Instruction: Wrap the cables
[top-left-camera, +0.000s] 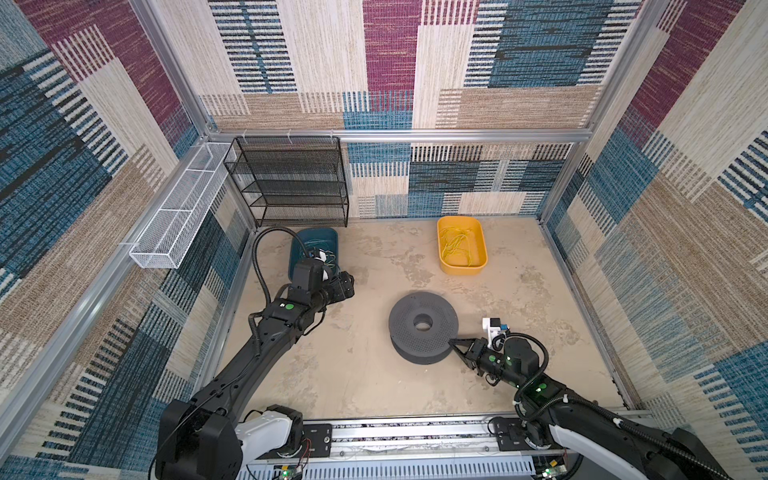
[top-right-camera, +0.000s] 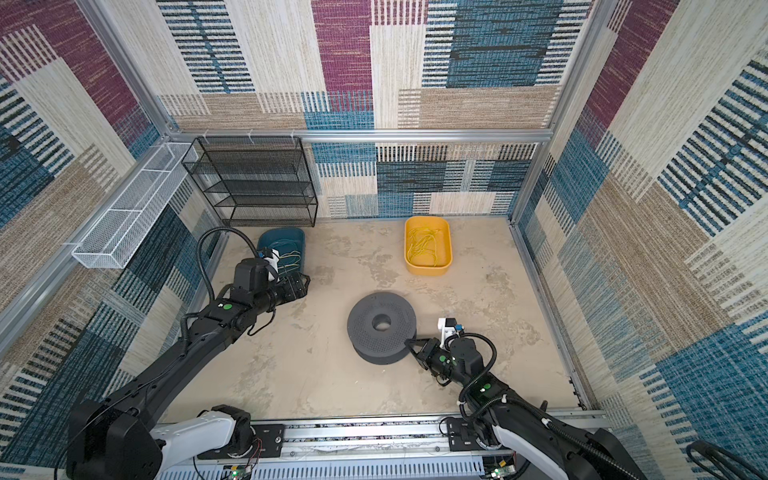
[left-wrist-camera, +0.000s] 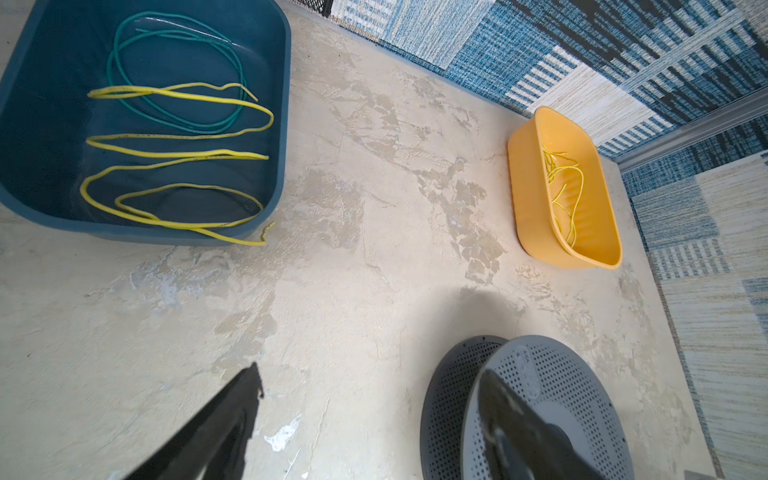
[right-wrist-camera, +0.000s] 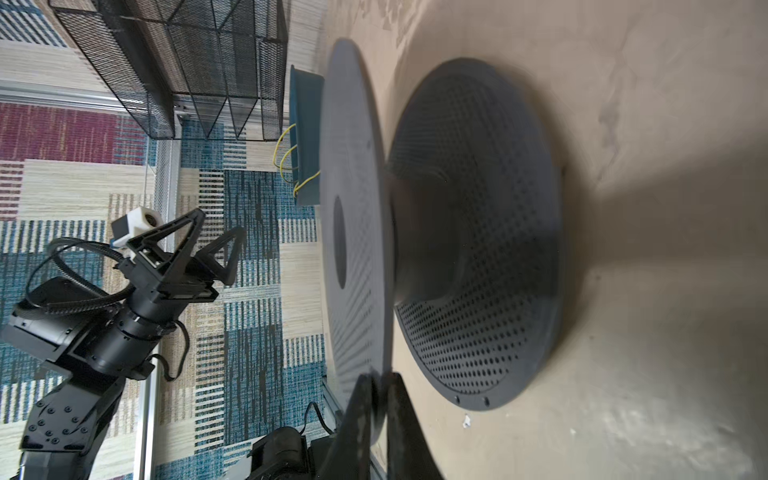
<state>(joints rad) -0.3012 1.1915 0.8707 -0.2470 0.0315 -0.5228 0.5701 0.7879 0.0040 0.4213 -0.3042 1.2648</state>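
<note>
Grey reel (top-left-camera: 403, 330) pinched; cables (left-wrist-camera: 178, 154) in two tubs.
Its upper disc is pinched by the right gripper (top-left-camera: 451, 342) right of the middle of the surface (top-left-camera: 353, 374); room is left open toward the near edge; the left gripper (right-wrist-camera: 219, 223) is held spread beside the blue tub (left-wrist-camera: 50, 62) at the far left corner; cables are seen there and in the yellow tub (top-left-camera: 462, 269), apart from both jaws.
</note>
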